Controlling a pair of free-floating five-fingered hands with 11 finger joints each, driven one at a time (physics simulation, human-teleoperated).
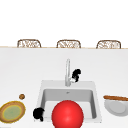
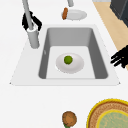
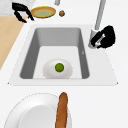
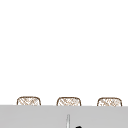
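- Counter (image 1: 25, 70) — a white top with three woven chair backs (image 1: 29, 43) behind its far edge.
- Sink (image 1: 42, 85) — set in the counter's middle. Its basin looks dry, so the work at the tap seems barely begun.
- Red ball (image 1: 67, 114) — in the front view it covers the basin's near part; where it rests cannot be told.
- White plate (image 3: 37, 115) — on the counter right of the sink, with a brown loaf (image 3: 62, 110) lying across it.
- Yellow plate (image 1: 12, 112) — on the counter left of the sink, green in the middle.
- Bowl (image 3: 47, 70) — white, on the basin floor, with a green ball (image 3: 59, 67) inside it.
- Faucet (image 1: 67, 72) — upright at the sink's back rim, its spout arched over the basin; no water shows at it.
- Right hand (image 1: 75, 74) — just beside the faucet's base on its right, fingers curled in against it and seemingly gripping it.
- Left hand (image 1: 38, 113) — idle in the air at the sink's front left corner, fingers loosely spread, holding nothing.
- Brown ball (image 1: 22, 96) — small, on the counter near the yellow plate.
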